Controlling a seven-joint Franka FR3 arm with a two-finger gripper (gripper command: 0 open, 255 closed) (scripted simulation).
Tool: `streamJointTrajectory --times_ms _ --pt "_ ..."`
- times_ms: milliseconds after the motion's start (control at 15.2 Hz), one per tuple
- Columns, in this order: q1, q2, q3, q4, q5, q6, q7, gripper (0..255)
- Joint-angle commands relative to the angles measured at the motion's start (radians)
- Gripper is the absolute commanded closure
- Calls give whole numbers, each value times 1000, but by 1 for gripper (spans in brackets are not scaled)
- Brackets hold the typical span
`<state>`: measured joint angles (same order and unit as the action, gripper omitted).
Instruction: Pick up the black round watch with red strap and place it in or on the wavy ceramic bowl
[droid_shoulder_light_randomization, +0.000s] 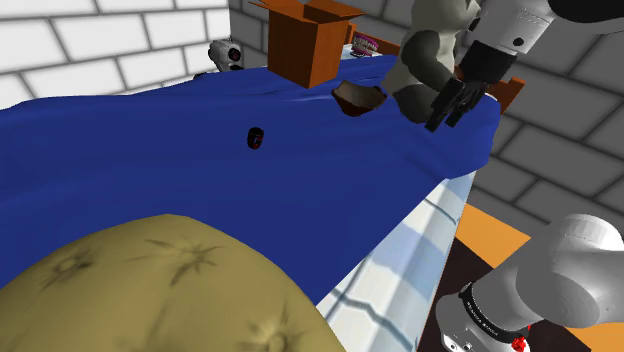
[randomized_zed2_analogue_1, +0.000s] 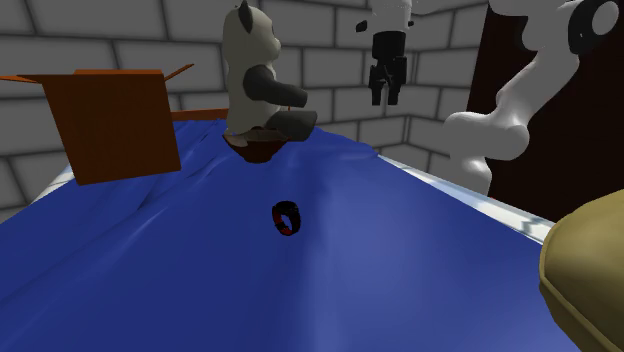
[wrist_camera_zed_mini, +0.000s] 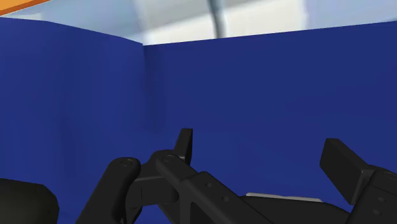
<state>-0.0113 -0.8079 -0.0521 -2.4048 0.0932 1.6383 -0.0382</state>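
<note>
Watch (randomized_zed2_analogue_1: 287, 217) well apart from claw (randomized_zed2_analogue_1: 384, 97)

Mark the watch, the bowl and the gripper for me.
watch (droid_shoulder_light_randomization: 256, 137): shoulder view, on its dark body, lying on the blue cloth.
bowl (droid_shoulder_light_randomization: 352, 103): shoulder view, on its brown outer wall, under the plush toy.
gripper (randomized_zed2_analogue_1: 386, 98): second exterior view, midway between its fingertips.

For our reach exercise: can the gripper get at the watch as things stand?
Probably yes. The watch lies alone on open blue sheet, nothing over or beside it; the gripper hangs in the air by the teddy bear, fingers apart.
</note>
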Motion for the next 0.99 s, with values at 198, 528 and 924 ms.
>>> streamJointTrajectory --times_ms 198,528,924 --pt "21 83 53 30 30 55 51 0" --pt "48 236 135 105 61 136 136 0" --pt "70 438 225 236 65 211 240 0"
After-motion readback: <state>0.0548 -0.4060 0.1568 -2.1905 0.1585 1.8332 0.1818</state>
